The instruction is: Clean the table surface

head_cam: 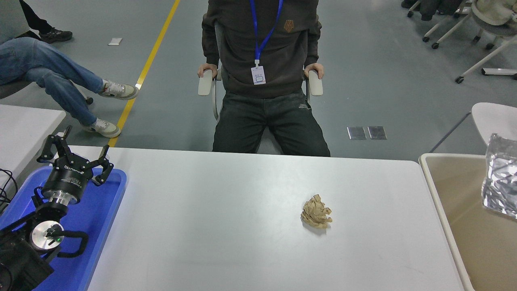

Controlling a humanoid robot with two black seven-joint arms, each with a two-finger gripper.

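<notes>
Left gripper parked at lower left of frame, above the blue tray, fingers splayed wide, nothing between them. Left arm comes up from the bottom-left corner, wrist pointing away from camera toward the top of frame, tilted slightly right; silver joint cap with a green light sits low on the arm

Right gripper and arm: not in frame at all, so can't tell its state

Silver foil bag at right edge of frame, cut off by the border, sits over the beige bin; can't tell from this view what supports it or whether it touches the bin

Table surface fills the lower centre of frame, light grey-white, running from the tray on the left to the bin on the right. One crumpled brown paper ball lies on it, right of centre, well apart from both the tray and the bin

Top centre: a person in a dark top with a blue lanyard, seated on a chair at the table's far side, a hand on each armrest. Upper left: a second person's legs in jeans, sneakers on the floor beside a yellow floor line. Part of another white table at left edge
</notes>
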